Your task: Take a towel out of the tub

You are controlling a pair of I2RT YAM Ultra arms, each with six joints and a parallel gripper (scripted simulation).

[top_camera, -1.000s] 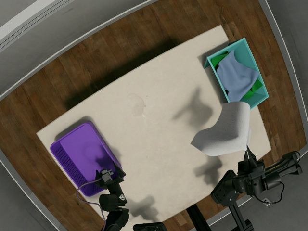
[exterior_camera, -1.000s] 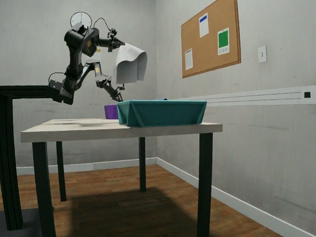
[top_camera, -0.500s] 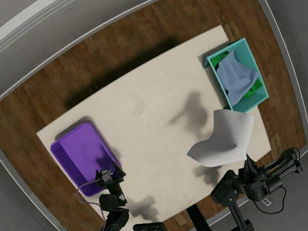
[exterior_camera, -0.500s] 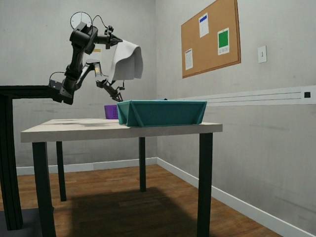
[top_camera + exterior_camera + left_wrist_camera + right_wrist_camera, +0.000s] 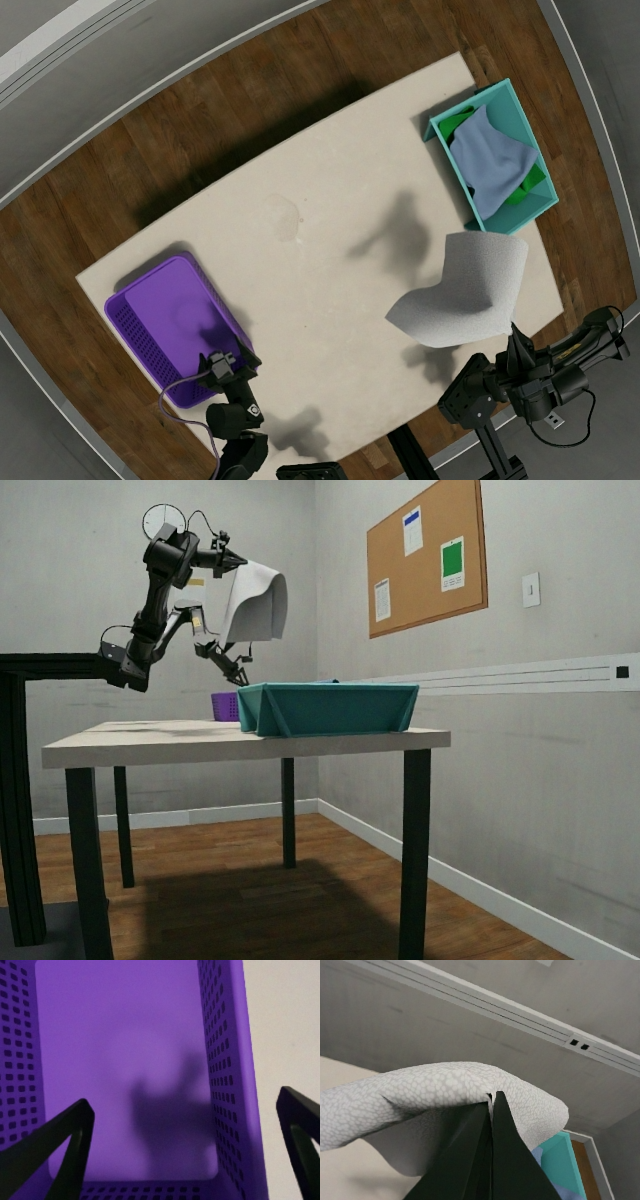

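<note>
Top view, clock face centred on the pale stone-look counter (image 5: 330,206) (image 5: 103,756) (image 5: 285,1010) (image 5: 355,1175): teal, flared-sided tub (image 5: 522,116) (image 5: 341,709) (image 5: 560,1157) at 2 o'clock, standing upright. Purple perforated basket (image 5: 170,304) (image 5: 224,706) (image 5: 247,1060) at 8 o'clock.

White textured cloth towel (image 5: 480,289) (image 5: 261,601) (image 5: 435,1082) out of the tub, off the counter, hanging in the air at roughly 3 to 4 o'clock. Right gripper (image 5: 511,324) (image 5: 246,561) (image 5: 495,1094) has its jaws closed on one edge of it. Cloth bends over and drapes downward, a fold along its top; exterior view puts it higher than the tub rim.

Inside the tub: slate-blue cloth towel (image 5: 488,160) (image 5: 567,1193), rumpled, lying over a bright green cloth towel (image 5: 527,186). Green shows in two patches, toward 11 and 4 o'clock of the tub. Top view shows both within the rim.

Left gripper (image 5: 222,347) (image 5: 242,680) (image 5: 184,1096) above the basket's 5 o'clock end, jaws wide open, nothing between them. In its wrist view one fingertip appears over the basket's inside, the other beyond the long wall, over the counter. Contact with the basket: cannot tell
</note>
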